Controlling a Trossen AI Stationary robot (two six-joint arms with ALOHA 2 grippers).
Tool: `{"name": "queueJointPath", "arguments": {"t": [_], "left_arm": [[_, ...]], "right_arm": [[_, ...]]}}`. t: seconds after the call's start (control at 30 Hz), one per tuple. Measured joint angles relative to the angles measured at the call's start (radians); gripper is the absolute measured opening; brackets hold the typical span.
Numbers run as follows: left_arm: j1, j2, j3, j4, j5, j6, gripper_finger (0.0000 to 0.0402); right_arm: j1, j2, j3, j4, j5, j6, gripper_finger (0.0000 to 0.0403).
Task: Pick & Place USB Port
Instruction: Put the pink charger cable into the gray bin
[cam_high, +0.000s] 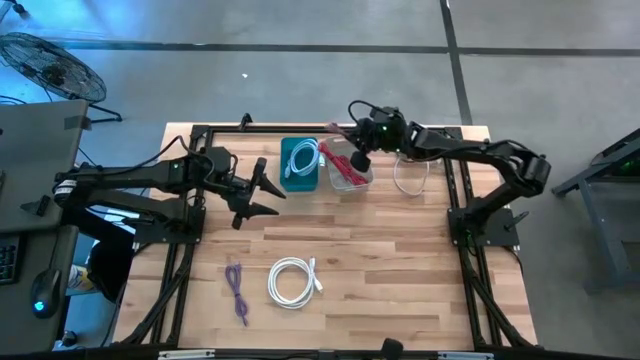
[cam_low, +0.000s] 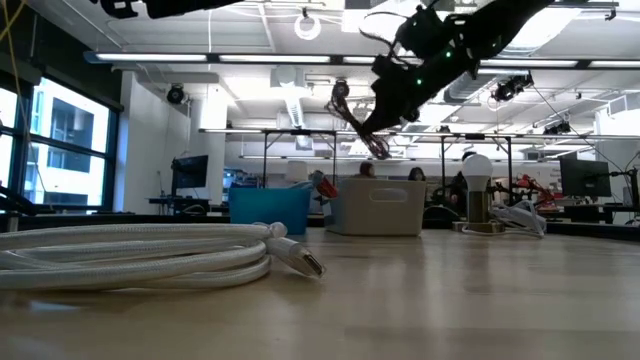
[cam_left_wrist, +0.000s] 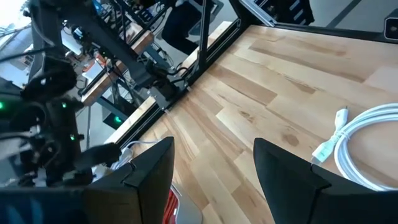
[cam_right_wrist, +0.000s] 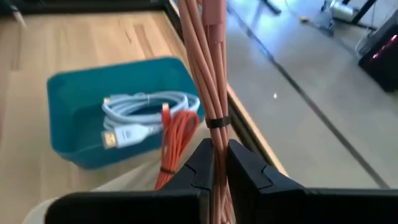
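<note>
**Right hand holding a red cable bundle above the clear bin**

While the right hand (cam_high: 358, 160) hangs over the far part of the surface (cam_high: 400, 260), its two fingers are clamped together on a bundled red USB cable (cam_right_wrist: 208, 81). The bundle's long axis runs straight out from between the fingertips, roughly vertical as the low view shows it, with the free end dangling below the hand. Directly beneath lies the clear bin (cam_high: 350, 168), which already holds another red cable (cam_right_wrist: 177, 134); the drop therefore turns on the bundle hanging plumb over that opening, not over the teal bin (cam_high: 299, 165) just beside it, toward the left arm. The teal bin contains a coiled pale cable (cam_right_wrist: 146, 106) with a flat plug.

The held cable appears as several thin salmon-red strands laid parallel and cinched by a dark tie near the fingertips, so it should fall as one piece.

The left hand (cam_high: 262, 195) waits with its fingers apart, beside the teal bin and farther from the clear bin than the right hand. A white coiled cable (cam_high: 292, 281) and a purple cable (cam_high: 236, 290) lie on the near part of the surface, well apart from both hands and nearer the left one.
</note>
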Motion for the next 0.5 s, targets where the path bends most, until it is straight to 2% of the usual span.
{"name": "queueJointPath", "arguments": {"t": [0.2, 0.5], "left_arm": [[0.0, 0.0, 0.0, 0.0, 0.002, -0.011, 0.0215], [0.0, 0.0, 0.0, -0.006, 0.001, -0.027, 0.0215]], "right_arm": [[-0.001, 0.061, 0.0, -0.003, -0.018, 0.001, 0.0016], [-0.005, 0.079, 0.0, -0.011, -0.031, 0.011, 0.0015]]}}
